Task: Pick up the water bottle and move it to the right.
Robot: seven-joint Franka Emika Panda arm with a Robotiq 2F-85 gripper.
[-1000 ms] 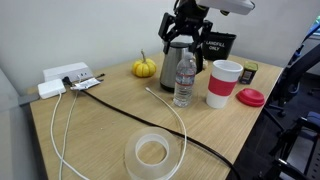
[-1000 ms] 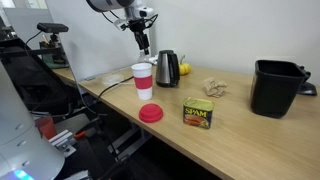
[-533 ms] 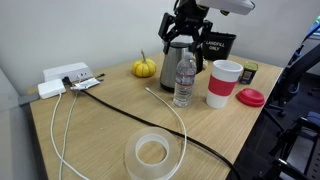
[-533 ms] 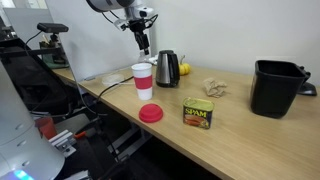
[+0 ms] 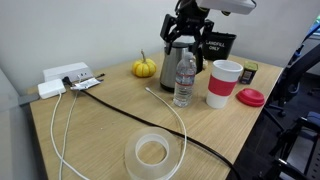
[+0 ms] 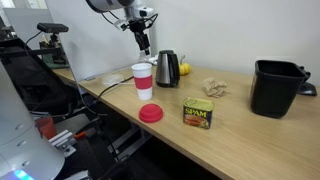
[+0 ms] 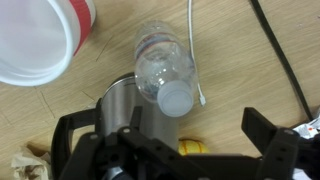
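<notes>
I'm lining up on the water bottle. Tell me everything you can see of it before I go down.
The water bottle is small, clear plastic with a white cap and a pale label band. It stands upright on the wooden table, just in front of the steel kettle and beside the white cup. Whether it touches the kettle cannot be told. A white cable runs past its base. Nothing holds it: the claw hovers open above.
</notes>
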